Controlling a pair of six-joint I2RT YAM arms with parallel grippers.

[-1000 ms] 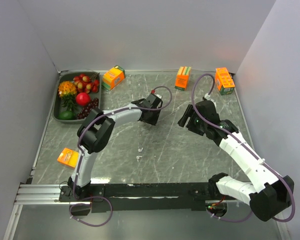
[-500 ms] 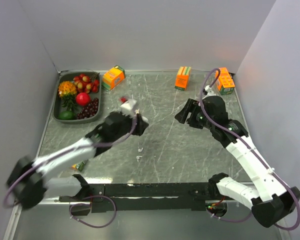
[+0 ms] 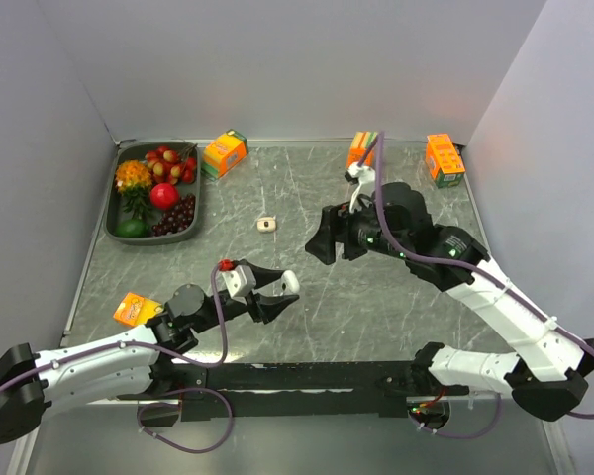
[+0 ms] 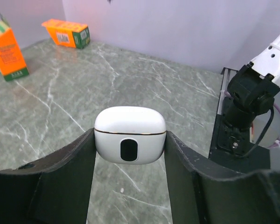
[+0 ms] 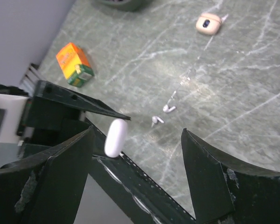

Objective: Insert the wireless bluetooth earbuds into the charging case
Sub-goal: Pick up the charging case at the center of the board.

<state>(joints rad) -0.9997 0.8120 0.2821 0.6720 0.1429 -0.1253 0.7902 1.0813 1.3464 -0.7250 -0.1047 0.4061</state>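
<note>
Reaching high along the near edge of the desk [image 3: 376, 317], the left arm holds its left gripper [image 4: 129, 135] out over the marbled surface, jaws clamped on the two sides of a white case [image 4: 130, 126]. This is a glossy, rounded shell, lid down, with a dark oval on the face turned to the wrist camera. From above it shows as a pale lump at the tip of the dark fingers [image 3: 268, 305], off the desk and not far from the near edge. The right gripper [image 3: 325, 245] hangs over the middle of the desk, tilted toward the left arm; its jaws stand wide apart with nothing between them. The charging case [image 3: 267, 225], tan with a dark spot at its centre, lies flat on the desk by itself, nearer the far edge than the near one and well apart from both grippers. The wireless bluetooth earbuds [image 5: 168, 108], two tiny white pieces with short stems, lie close together on the bare desk, near the held white case and between it and the tan one. A dark tray [image 3: 112, 220] of fruit sits in the far left corner. Orange cartons [image 3: 225, 152] stand along the far edge, and another lies near the left edge toward the near corner.
</note>
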